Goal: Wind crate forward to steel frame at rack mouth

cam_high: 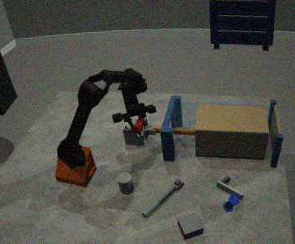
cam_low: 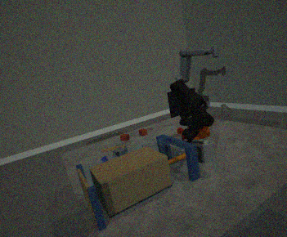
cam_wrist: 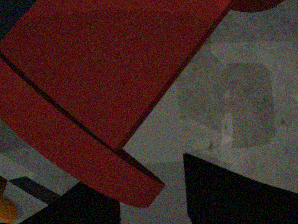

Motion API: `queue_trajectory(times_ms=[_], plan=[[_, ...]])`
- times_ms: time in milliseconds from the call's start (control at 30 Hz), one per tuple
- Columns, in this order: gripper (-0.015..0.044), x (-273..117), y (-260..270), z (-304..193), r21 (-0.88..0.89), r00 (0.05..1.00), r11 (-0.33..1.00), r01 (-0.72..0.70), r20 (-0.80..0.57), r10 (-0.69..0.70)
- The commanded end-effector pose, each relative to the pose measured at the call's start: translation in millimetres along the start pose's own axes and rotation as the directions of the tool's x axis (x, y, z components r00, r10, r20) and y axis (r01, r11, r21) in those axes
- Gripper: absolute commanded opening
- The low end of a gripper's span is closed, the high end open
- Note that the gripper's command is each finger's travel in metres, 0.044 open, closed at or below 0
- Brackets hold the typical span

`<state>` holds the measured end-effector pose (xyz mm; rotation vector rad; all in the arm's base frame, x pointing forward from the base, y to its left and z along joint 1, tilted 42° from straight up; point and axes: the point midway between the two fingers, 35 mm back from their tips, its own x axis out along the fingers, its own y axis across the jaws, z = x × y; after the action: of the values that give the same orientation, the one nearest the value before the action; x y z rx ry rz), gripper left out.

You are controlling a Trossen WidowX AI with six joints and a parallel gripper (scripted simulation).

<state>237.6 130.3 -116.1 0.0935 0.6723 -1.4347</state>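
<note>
So we've got the gripper (cam_high: 138,120) open at the red winch handle (cam_high: 139,125) (cam_wrist: 100,65), left of centre in the top view. The handle is right over the grey winch (cam_high: 134,136), though we can't tell how far its key sits in the hole. In the wrist view that red part fills the upper left, with dark fingers along the bottom edge.

An orange strap (cam_high: 176,130) (cam_low: 177,158) runs from by the winch through the near blue frame (cam_high: 167,143) (cam_low: 193,161) to the tan crate (cam_high: 231,132) (cam_low: 132,180). Crate's right of centre in the top view, looking flat on the worktop (cam_high: 107,219), with a gap between it and that frame. Another blue frame (cam_high: 276,147) (cam_low: 97,207) stands at its far end.

Lower down, we've got a grey cylinder (cam_high: 126,183), a long grey bar tool (cam_high: 163,198) and a small grey block (cam_high: 190,225).
</note>
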Motion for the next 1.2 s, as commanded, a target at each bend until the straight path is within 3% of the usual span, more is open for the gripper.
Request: queue_trajectory(times_ms=[0, 667, 1167], plan=[[0.0000, 3.6, 1.9, -1.5, -0.036, 1.000, 0.999, -0.005, -0.007, 0.005], [0.0000, 3.5, 5.2, -1.8, -0.100, 0.999, 0.994, -0.033, -0.008, 0.033], [0.0000, 3.4, 1.0, -1.4, -0.027, 1.000, 1.000, -0.001, -0.006, 0.001]])
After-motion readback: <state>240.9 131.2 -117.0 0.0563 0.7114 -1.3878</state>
